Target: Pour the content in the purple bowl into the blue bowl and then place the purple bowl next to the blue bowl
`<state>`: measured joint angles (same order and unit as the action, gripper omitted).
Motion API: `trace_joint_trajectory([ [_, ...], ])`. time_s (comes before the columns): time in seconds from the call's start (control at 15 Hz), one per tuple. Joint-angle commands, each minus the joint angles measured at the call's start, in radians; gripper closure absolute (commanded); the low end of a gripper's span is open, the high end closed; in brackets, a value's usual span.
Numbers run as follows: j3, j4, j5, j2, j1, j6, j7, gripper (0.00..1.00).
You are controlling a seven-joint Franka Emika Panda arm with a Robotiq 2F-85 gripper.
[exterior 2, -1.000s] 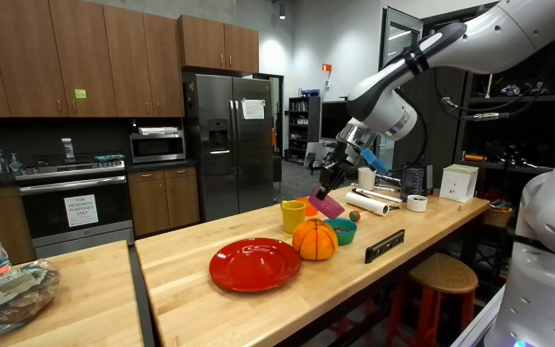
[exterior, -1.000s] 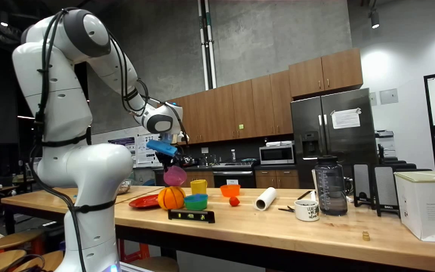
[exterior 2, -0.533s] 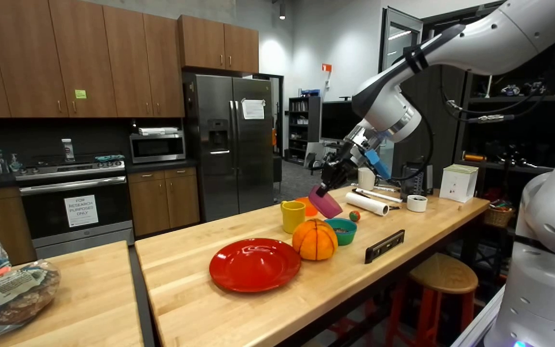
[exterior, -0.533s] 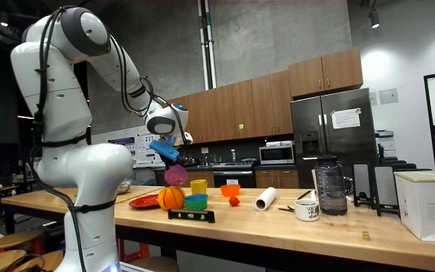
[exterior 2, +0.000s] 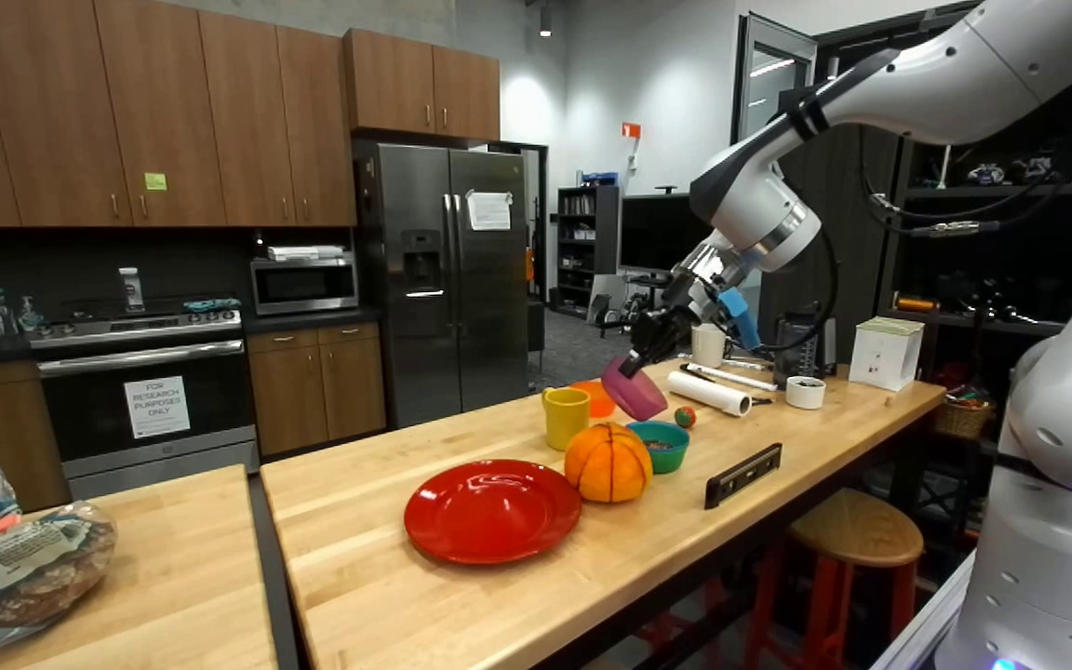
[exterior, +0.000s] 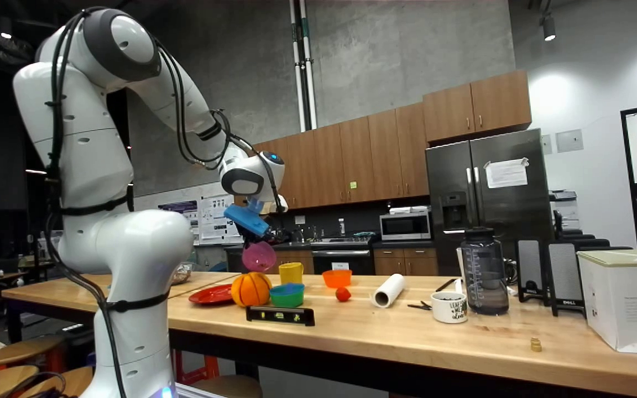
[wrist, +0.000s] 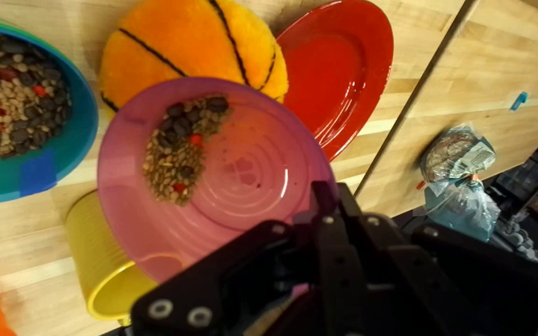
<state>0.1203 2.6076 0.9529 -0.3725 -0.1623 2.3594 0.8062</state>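
My gripper (wrist: 336,198) is shut on the rim of the purple bowl (wrist: 250,158) and holds it tilted above the table. It still holds seeds and beans (wrist: 175,158), gathered on the side nearest the blue bowl in the wrist view. The purple bowl also shows in both exterior views (exterior: 259,257) (exterior 2: 636,393), with the gripper (exterior 2: 631,363) at its upper edge. The blue bowl (wrist: 75,135), blue-green with blue tape, stands upright on the table and contains a similar mix. It also shows in both exterior views (exterior: 287,297) (exterior 2: 671,456), below the purple bowl.
An orange plush ball (exterior 2: 609,462) sits beside the blue bowl, with a red plate (exterior 2: 491,512) past it. A yellow mug (exterior 2: 567,419), an orange bowl (exterior: 337,278), a small red ball (exterior 2: 685,417), a black level (exterior 2: 743,475) and a paper roll (exterior 2: 710,393) are nearby.
The wrist and forearm have swung rightward in both exterior views, tilting the hand more. The purple bowl has shifted only slightly and stays held. The things on the table have not moved.
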Motion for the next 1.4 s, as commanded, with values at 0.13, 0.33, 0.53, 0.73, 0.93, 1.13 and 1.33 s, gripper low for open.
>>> trace_joint_trajectory([
  [0.13,0.036,-0.030,0.092,0.021,0.052,-0.149,0.149,0.99],
  [0.33,0.037,-0.029,0.130,0.033,0.089,-0.205,0.204,0.99],
  [0.53,0.046,-0.030,0.159,0.042,0.129,-0.257,0.249,0.99],
  [0.73,0.055,-0.027,0.199,0.045,0.169,-0.300,0.297,0.99],
  [0.93,0.066,-0.028,0.233,0.046,0.205,-0.351,0.336,0.99],
  [1.13,0.077,-0.029,0.255,0.051,0.236,-0.414,0.360,0.99],
  [1.33,0.091,-0.024,0.294,0.060,0.261,-0.486,0.393,0.99],
])
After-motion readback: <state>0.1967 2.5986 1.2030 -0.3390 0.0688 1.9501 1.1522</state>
